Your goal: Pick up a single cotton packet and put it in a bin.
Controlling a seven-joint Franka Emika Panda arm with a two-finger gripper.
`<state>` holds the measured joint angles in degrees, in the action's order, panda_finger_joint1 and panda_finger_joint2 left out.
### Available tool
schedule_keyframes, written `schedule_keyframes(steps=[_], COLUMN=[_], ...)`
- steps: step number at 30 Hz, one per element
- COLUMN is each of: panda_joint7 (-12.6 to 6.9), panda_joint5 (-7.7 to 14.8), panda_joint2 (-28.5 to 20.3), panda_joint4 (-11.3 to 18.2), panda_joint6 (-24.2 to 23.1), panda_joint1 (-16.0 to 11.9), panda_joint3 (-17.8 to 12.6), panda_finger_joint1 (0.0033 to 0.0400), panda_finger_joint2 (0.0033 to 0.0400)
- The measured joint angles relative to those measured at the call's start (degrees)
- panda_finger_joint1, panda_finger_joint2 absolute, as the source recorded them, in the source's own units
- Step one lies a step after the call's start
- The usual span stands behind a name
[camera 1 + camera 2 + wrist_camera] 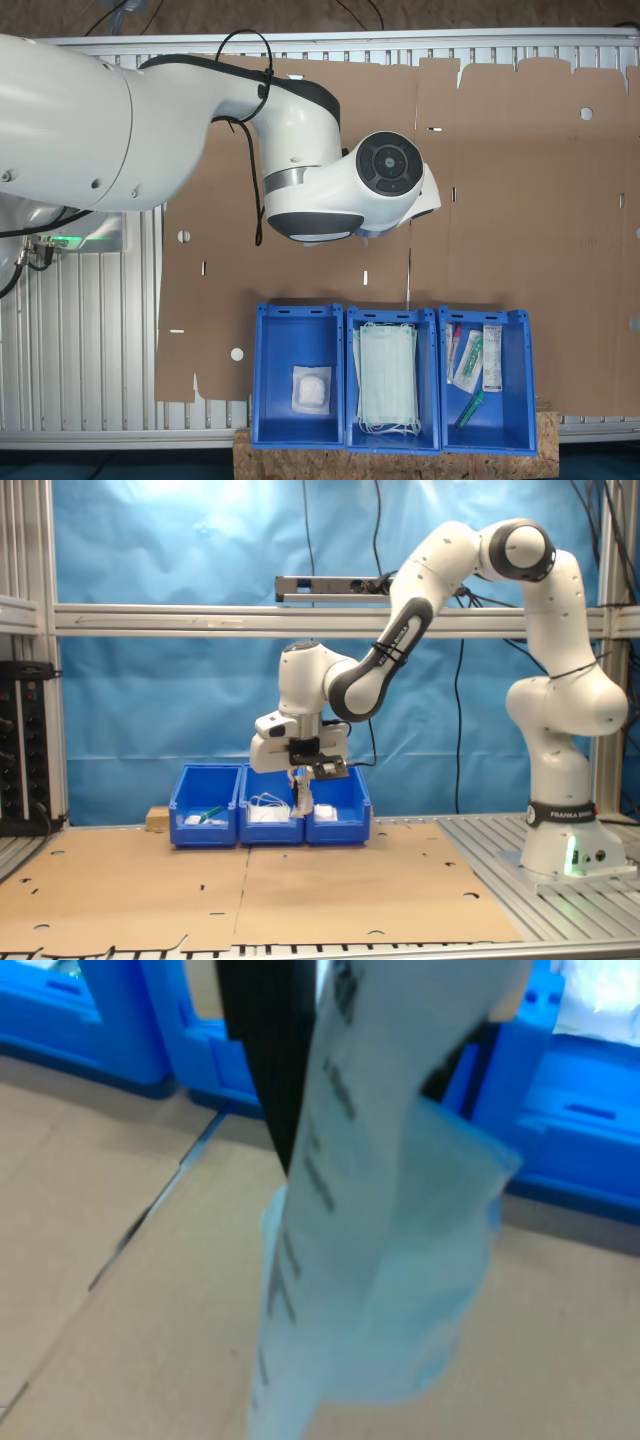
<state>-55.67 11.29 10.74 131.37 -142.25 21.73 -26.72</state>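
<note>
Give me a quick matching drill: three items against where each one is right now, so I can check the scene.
Items:
1. cotton packet
2. face masks
3. puffy white packet

Places:
A. middle bin
B. bin at the first exterior view's left
C. hanging from the gripper

Pairs: 1-C, 2-A, 3-B.

Bare cardboard (300, 890) lies open before the bins (270, 805).
</note>
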Motion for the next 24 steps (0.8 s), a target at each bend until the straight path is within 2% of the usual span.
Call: schedule_keyframes(steps=[24], panda_joint7=[0.0], panda_joint5=[0.0], panda_joint2=[-12.1], panda_joint4=[0.1], panda_joint6=[9.4], panda_joint1=[0.0], panda_joint3=[0.4], panda_finger_joint1=[0.0048], panda_finger_joint2=[0.0048])
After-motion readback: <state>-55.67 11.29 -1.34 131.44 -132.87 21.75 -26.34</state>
